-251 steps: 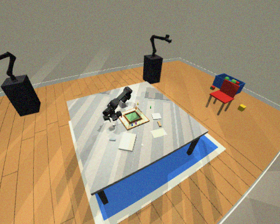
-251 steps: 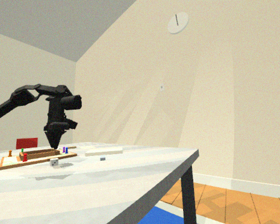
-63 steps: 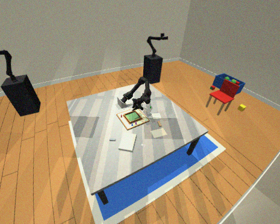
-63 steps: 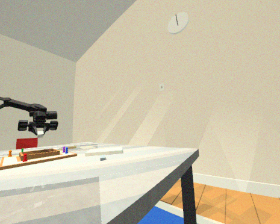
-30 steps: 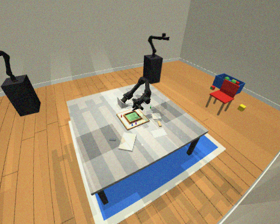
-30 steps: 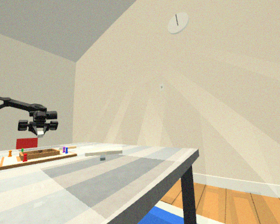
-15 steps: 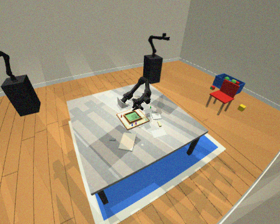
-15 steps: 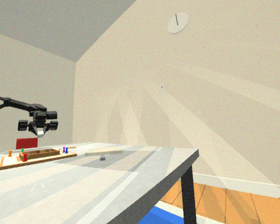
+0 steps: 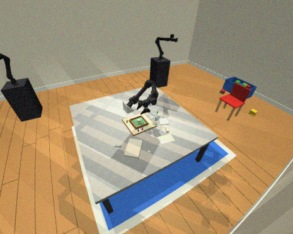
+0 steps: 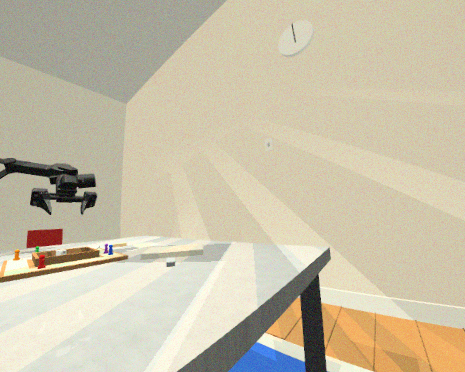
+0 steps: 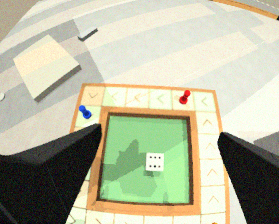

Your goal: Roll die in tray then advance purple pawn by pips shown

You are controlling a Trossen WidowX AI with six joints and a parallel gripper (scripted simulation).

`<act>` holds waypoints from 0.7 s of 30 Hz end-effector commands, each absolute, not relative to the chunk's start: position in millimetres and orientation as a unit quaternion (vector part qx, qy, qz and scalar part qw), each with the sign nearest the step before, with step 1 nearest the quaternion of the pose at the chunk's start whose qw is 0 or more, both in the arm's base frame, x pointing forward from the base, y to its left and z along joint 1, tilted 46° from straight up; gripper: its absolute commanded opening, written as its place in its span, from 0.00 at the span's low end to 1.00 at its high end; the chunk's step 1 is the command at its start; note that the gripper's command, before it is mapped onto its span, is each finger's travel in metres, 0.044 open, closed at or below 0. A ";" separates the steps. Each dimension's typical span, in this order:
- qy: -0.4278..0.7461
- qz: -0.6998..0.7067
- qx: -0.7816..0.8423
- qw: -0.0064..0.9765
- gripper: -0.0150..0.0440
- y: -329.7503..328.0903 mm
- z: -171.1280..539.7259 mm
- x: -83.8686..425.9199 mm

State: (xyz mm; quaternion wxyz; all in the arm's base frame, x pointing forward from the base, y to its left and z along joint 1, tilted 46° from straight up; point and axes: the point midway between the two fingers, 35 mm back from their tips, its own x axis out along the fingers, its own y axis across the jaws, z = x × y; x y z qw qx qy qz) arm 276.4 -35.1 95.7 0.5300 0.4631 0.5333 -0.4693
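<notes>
The white die (image 11: pixel 154 161) (image 9: pixel 139 121) lies in the green-floored wooden tray (image 11: pixel 194 165) (image 10: pixel 66 258); two rows of three pips show on top. My gripper (image 11: pixel 160 133) (image 10: pixel 66 212) (image 9: pixel 142 111) is open and empty, high above the tray, with its fingers wide apart. The purple pawn (image 9: pixel 142 128) (image 10: pixel 106 248) stands on the board (image 9: pixel 150 126) (image 11: pixel 212 185), close to the blue pawn (image 9: pixel 138 130) (image 10: pixel 110 250) (image 11: pixel 85 112). In the wrist view the purple pawn is out of sight, probably behind the left finger. Arrows on the top row of squares there point left.
A red pawn (image 11: pixel 184 97) (image 10: pixel 42 261) stands on the board. An orange pawn (image 10: pixel 17 255) and a green pawn (image 10: pixel 37 249) show beyond it. A pale book-like block (image 11: pixel 46 67) (image 9: pixel 133 148) and a small grey block (image 11: pixel 88 34) (image 10: pixel 170 263) lie on the table.
</notes>
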 end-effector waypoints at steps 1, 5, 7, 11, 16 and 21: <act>0.608 -0.424 0.487 0.462 1.00 -31.6 76.4 273.0; 0.688 -0.300 0.574 0.328 1.00 -22.5 55.3 273.2; 0.693 -0.253 0.611 0.287 1.00 -22.5 52.1 276.8; 0.695 -0.287 0.589 0.298 1.00 -22.5 47.6 269.8; 0.723 -0.193 0.552 0.368 0.82 -22.1 44.9 289.8; 0.742 0.008 0.451 0.496 0.60 -18.5 37.1 329.8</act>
